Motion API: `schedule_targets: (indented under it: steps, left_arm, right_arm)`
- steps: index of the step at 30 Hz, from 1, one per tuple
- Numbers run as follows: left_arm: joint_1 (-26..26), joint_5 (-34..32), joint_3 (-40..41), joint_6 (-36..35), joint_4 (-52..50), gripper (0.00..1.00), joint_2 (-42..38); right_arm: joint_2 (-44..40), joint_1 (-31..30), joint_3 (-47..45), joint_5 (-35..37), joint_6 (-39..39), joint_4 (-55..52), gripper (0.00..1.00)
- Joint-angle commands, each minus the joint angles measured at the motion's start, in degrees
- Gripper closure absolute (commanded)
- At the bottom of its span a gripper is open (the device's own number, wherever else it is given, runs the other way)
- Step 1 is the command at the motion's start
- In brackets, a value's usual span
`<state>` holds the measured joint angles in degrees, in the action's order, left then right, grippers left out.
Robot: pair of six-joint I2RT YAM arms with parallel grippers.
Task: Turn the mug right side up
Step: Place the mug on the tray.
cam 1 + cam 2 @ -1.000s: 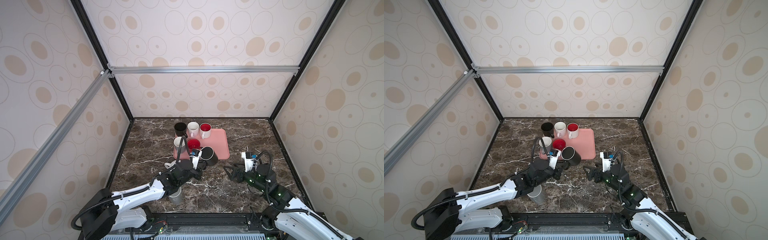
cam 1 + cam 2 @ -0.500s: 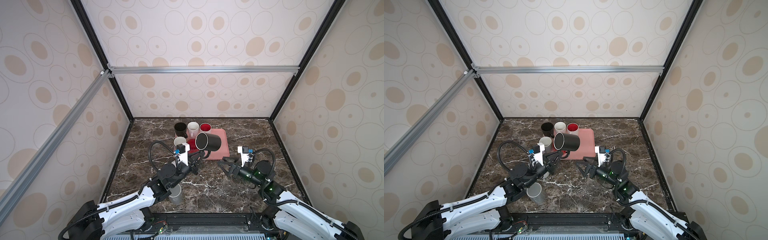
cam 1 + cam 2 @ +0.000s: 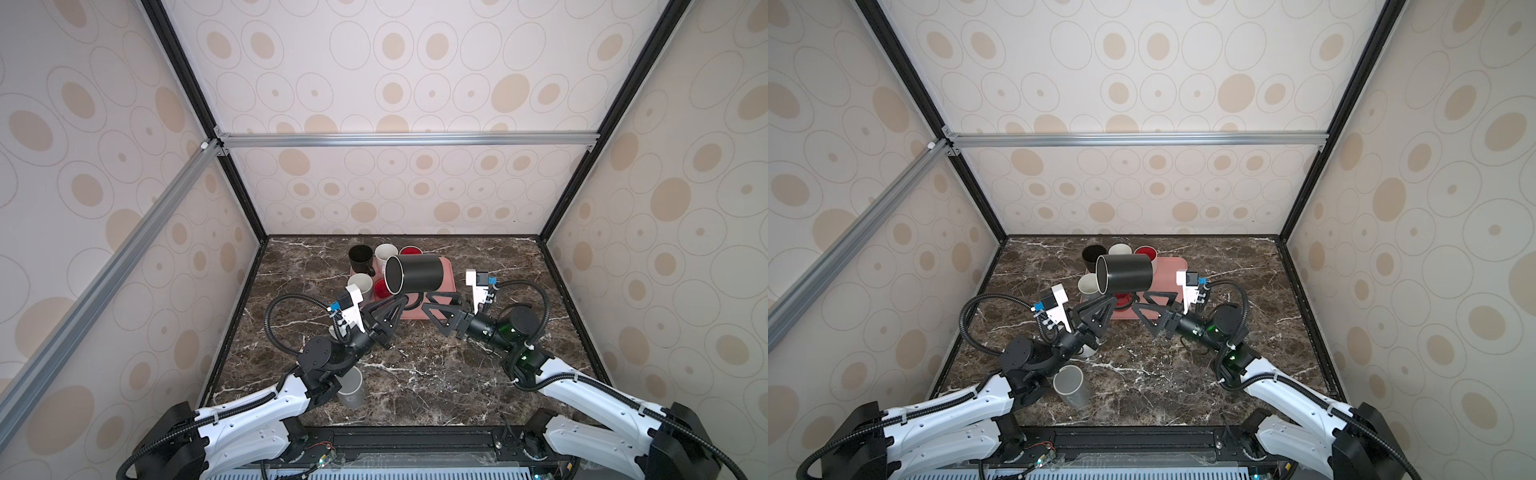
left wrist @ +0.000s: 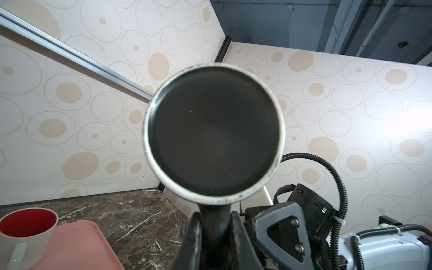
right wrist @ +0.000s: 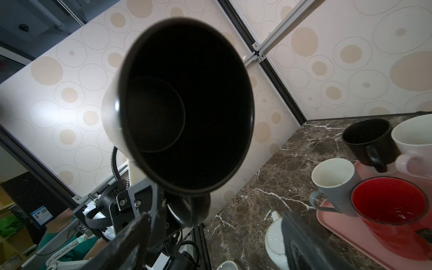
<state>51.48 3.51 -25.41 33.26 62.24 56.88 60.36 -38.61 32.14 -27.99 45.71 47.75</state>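
Top views, both: black mug (image 3: 415,274) aloft by pink tray (image 3: 449,283), sideways, approx. half turned. Left claw (image 3: 403,301) pinches its handle (image 4: 214,210); right claw (image 3: 426,302) spread. You've yet to finish rotation & set upright.

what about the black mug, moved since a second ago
Yes: the black mug, its handle in the left gripper, has risen from the near edge of the pink tray into the air above it.
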Motion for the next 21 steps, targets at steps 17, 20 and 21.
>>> schedule_targets:
  steps: [17,20,21]
  left_arm:
    - [-0.16,1.74,-2.36,2.60,10.46,1.00,-1.40]
    - [-0.20,1.53,-2.37,2.77,9.97,1.00,-1.33]
    - [-0.22,1.21,-2.36,2.92,9.68,1.00,-1.41]
  right_arm:
    - [5.41,-3.39,5.74,-5.98,3.31,11.04,0.62]
    - [5.35,-3.51,5.83,-6.03,3.28,10.79,0.76]
    - [5.22,-3.58,5.90,-5.99,3.24,10.45,0.83]
